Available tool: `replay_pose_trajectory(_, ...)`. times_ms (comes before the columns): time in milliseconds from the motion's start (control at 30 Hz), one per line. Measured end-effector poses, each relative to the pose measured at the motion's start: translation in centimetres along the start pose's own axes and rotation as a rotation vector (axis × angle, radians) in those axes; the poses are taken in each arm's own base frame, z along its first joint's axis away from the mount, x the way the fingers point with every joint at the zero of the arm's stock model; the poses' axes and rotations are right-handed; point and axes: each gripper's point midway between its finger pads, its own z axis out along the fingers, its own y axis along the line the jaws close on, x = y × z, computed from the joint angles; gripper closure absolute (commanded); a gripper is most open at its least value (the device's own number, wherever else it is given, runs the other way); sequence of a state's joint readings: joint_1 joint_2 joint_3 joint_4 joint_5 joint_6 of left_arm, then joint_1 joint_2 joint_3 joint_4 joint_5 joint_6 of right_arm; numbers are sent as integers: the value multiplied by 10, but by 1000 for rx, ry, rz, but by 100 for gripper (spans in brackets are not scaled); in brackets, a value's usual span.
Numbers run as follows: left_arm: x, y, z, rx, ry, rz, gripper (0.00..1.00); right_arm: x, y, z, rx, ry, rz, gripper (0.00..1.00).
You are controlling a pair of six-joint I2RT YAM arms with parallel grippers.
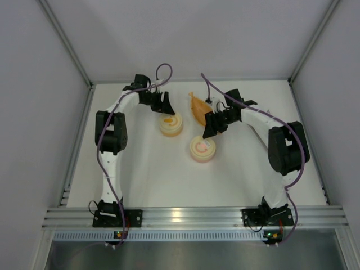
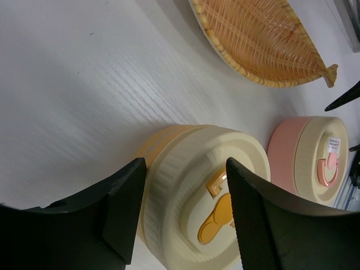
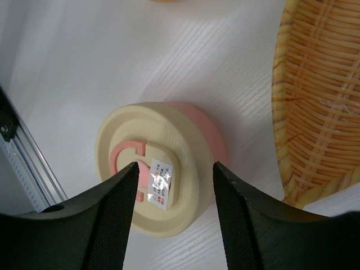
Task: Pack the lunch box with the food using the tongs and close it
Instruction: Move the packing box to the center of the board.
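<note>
Jaws parted; left gripper over yellow lunch box; right gripper over pink lunch box.

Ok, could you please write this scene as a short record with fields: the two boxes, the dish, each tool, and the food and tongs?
yellow box: lid on, round, cream top
pink box: lid on, apart from the yellow box, nearer the arm bases
wicker dish: boat-shaped, no food visible in it
left tool: open, fingers at the yellow box's lid; contact unclear
right tool: open, above the pink box's lid
food: not visible in any view
tongs: partly visible, on the table by the right arm
</note>
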State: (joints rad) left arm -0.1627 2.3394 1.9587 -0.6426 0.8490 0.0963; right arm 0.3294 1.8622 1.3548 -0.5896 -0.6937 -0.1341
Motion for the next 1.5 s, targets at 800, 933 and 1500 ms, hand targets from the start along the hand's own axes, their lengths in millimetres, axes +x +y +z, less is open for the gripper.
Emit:
replay_pose_trajectory(800, 127, -75, -34, 174, 168, 9, 64, 10, 3, 3, -25, 17, 29, 46)
replay_pose_trajectory(933, 146, -86, -39, 181, 200, 28, 62, 10, 3, 3, -26, 16, 28, 47)
replay_pose_trajectory(1500, 151, -85, -39, 141, 206, 39, 50, 29, 6, 13, -44, 47, 31, 59)
